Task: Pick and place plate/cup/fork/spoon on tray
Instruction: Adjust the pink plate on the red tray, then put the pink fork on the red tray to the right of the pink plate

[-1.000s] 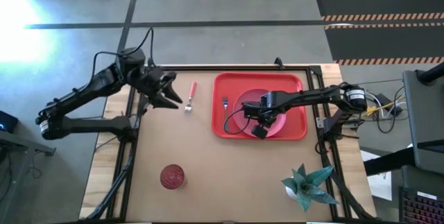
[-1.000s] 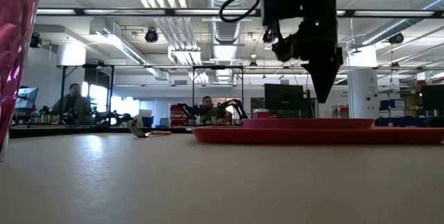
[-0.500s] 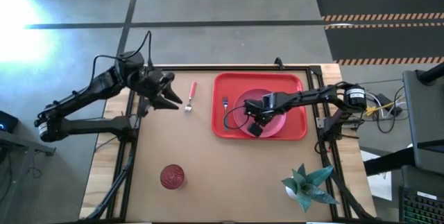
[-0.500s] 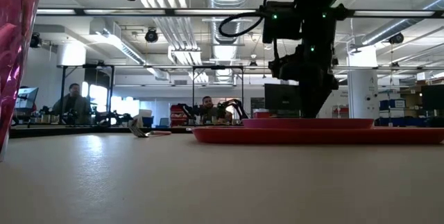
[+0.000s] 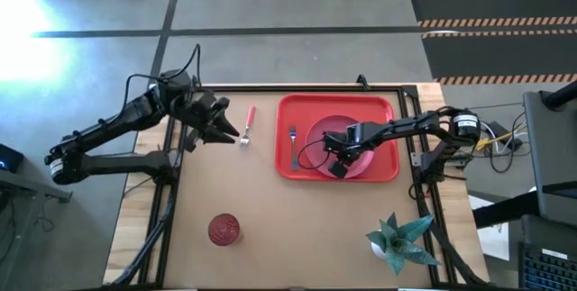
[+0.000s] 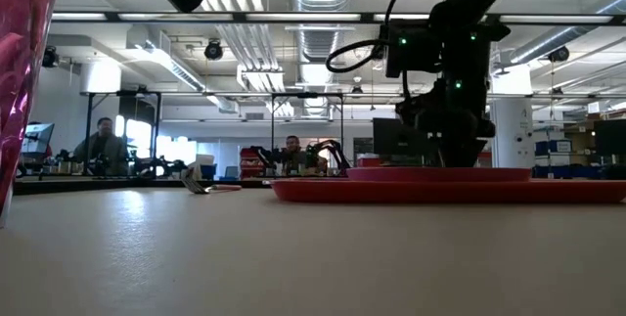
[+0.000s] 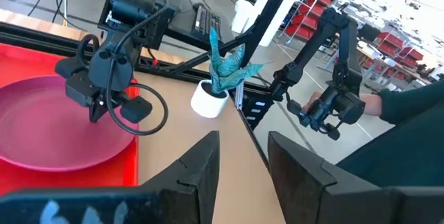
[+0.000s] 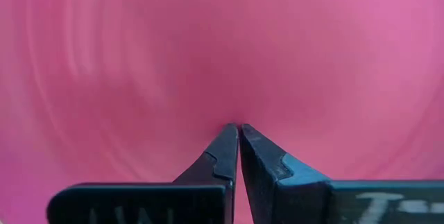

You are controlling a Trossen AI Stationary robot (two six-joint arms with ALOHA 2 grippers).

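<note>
The red tray (image 5: 388, 111) lies at the table's far right with the pinkish-red plate (image 5: 365, 158) on its floor. A slim dark-handled utensil, a fork (image 5: 292, 135), lies on the tray's left part. My right gripper (image 8: 238, 127) is shut and points down at the plate's middle (image 6: 453, 162). The other fork (image 5: 248, 122) lies flat on the table left of the tray. My left gripper (image 5: 236, 134) hangs open above the table just left of the fork, nothing between its fingers (image 7: 243, 141). The cup (image 5: 224, 230) stands near the front edge. My right gripper's shut fingertips (image 8: 225, 141) come from above, pointing down, at the plate's flat inner surface (image 8: 236, 106) near its middle. Whether they touch it or stand just above it, I cannot tell. The plate lies flat on the tray.
A white pot with a teal paper plant (image 5: 397, 241) stands at the front right corner. Bare tabletop lies between the cup and the tray. People sit at desks (image 6: 103, 145) in the room beyond the table.
My right gripper has come straight down, still shut, from well above the tray to the plate's surface. My left gripper has sunk a little above the table beside the fork. The plate, forks and cup have kept their places.
</note>
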